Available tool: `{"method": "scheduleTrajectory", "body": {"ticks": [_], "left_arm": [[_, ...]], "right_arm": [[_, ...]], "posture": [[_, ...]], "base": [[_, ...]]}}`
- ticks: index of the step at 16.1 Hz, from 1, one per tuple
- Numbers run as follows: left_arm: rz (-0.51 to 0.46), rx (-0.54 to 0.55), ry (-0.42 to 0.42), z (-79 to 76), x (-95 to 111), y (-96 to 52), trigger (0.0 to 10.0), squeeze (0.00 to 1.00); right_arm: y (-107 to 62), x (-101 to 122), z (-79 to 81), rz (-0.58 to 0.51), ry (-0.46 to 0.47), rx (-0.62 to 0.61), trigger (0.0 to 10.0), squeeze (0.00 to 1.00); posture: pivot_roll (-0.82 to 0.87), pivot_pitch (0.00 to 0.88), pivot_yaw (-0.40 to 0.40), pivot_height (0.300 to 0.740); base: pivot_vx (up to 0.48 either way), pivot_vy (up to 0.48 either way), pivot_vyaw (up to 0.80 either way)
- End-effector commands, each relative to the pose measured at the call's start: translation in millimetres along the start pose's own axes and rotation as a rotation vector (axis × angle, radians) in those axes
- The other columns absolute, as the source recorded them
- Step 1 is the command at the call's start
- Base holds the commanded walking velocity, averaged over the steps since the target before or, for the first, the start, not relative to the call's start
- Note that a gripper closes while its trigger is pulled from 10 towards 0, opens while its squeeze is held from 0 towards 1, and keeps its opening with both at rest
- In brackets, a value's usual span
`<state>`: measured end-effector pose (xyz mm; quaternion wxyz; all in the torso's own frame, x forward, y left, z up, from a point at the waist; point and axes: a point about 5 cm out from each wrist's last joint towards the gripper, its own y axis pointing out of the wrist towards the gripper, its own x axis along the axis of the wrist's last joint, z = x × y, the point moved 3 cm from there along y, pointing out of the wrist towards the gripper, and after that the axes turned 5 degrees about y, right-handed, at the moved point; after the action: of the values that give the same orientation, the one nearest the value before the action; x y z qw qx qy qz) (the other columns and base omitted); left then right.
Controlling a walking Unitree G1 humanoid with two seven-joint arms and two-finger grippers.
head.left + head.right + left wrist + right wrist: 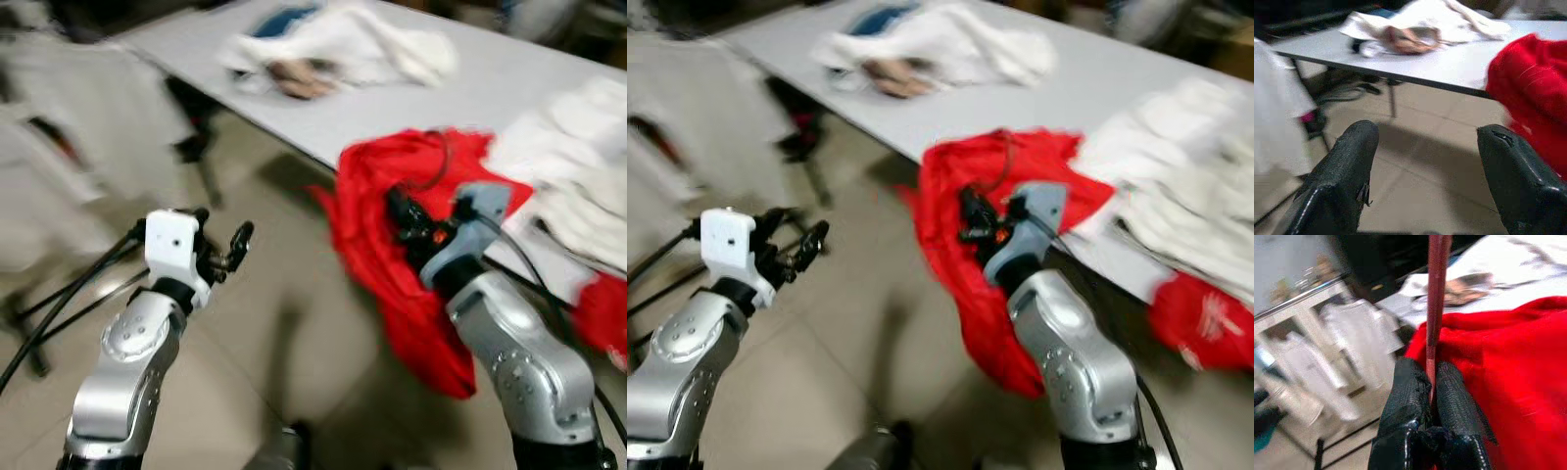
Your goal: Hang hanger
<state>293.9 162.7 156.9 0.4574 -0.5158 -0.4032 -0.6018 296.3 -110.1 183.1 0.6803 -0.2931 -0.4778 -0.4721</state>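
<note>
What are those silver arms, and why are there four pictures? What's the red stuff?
Those are a walking robot's two arms. Two pictures come from cameras in its head, looking down. The other two come from cameras on its wrists. The right claw is pinched shut on a thin red hanger, which carries a red garment draped over the edge of a white table. The left claw is open and holds nothing, above the floor. White clothes lie in piles on the table.

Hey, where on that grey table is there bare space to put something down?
The table is bare between the white pile at its far end and the red garment. The near end is crowded with white clothes beside the red garment.
</note>
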Motion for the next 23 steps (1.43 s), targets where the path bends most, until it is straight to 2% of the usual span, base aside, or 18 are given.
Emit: {"method": "scheduleTrajectory", "body": {"ticks": [1,3,6,8,10,11,13,15,17,18,19,20,21,22,23], "left_arm": [[0.003,-0.009,0.019,-4.1,-1,-0.6,10.0,0.21],[0.015,-0.012,0.024,-5.5,-3,-0.1,10.0,0.18],[0.008,-0.023,0.040,-10.1,-4,1.4,10.0,0.17],[0.015,-0.034,0.034,-14.0,-6,1.4,10.0,0.17],[0.023,-0.053,0.047,-18.6,-9,1.0,10.0,0.17],[0.027,-0.075,0.059,-24.2,-11,1.0,10.0,0.16],[0.032,-0.102,0.073,-29.4,-12,1.7,10.0,0.13],[0.035,-0.121,0.078,-33.1,-13,3.0,10.0,0.08],[0.034,-0.117,0.075,-33.1,-13,4.3,10.0,0.06],[0.032,-0.116,0.077,-33.0,-13,4.9,10.0,0.06],[0.030,-0.116,0.079,-33.0,-13,5.3,10.0,0.06],[0.029,-0.117,0.081,-32.9,-13,5.8,10.0,0.06],[0.027,-0.119,0.081,-33.2,-13,6.3,10.0,0.06],[0.025,-0.121,0.082,-33.7,-12,6.8,10.0,0.06],[0.024,-0.124,0.081,-34.4,-12,7.1,10.0,0.05]], "right_arm": [[0.2,0,2.4,-0.008,-0.017,0.026,10.0,0.00],[3.6,-2,2.7,-0.003,-0.032,0.034,10.0,0.00],[3.7,-9,-1.2,-0.019,-0.002,0.025,10.0,0.00],[3.9,-16,-5.6,-0.016,-0.039,-0.005,10.0,0.00],[2.0,-30,-14.0,0.040,-0.027,-0.041,10.0,0.00],[-1.4,-42,-25.7,0.106,-0.053,-0.084,10.0,0.00],[-3.5,-44,-30.2,0.120,-0.033,-0.086,10.0,0.00],[-3.7,-42,-31.2,0.087,-0.027,-0.089,10.0,0.00],[-1.6,-42,-29.5,0.063,0.008,-0.098,10.0,0.00],[0.6,-41,-27.4,0.054,0.003,-0.096,10.0,0.00],[2.9,-39,-24.8,0.034,-0.044,-0.087,10.0,0.00],[4.4,-38,-19.8,0.022,-0.024,-0.048,10.0,0.00],[5.4,-35,-17.4,-0.023,0.080,-0.035,10.0,0.00],[6.6,-34,-22.5,-0.053,0.081,-0.069,10.0,0.00],[7.5,-31,-20.1,-0.077,0.118,-0.045,10.0,0.00]], "posture": [[-0.04,0.135,0.070,0.740],[-0.04,0.137,0.071,0.740],[-0.04,0.136,0.067,0.740],[-0.04,0.140,0.061,0.740],[-0.04,0.141,0.058,0.740],[-0.05,0.140,0.052,0.740],[-0.05,0.137,0.045,0.740],[-0.06,0.137,0.042,0.740],[-0.06,0.136,0.042,0.740],[-0.06,0.136,0.043,0.740],[-0.06,0.136,0.045,0.740],[-0.06,0.136,0.046,0.740],[-0.06,0.135,0.046,0.740],[-0.06,0.135,0.046,0.740],[-0.06,0.135,0.046,0.740]], "base": [[0.000,0.000,0.80],[0.000,0.000,0.80],[0.000,0.000,0.80],[0.000,0.000,0.40],[0.000,0.000,0.00],[0.000,0.000,0.61],[0.000,0.000,0.70],[0.000,0.000,0.80],[0.000,0.000,0.00],[0.000,0.000,0.00],[0.000,0.000,0.00],[0.000,0.000,0.00],[0.000,0.000,0.00],[0.000,0.000,0.00],[0.000,0.000,0.00]]}}
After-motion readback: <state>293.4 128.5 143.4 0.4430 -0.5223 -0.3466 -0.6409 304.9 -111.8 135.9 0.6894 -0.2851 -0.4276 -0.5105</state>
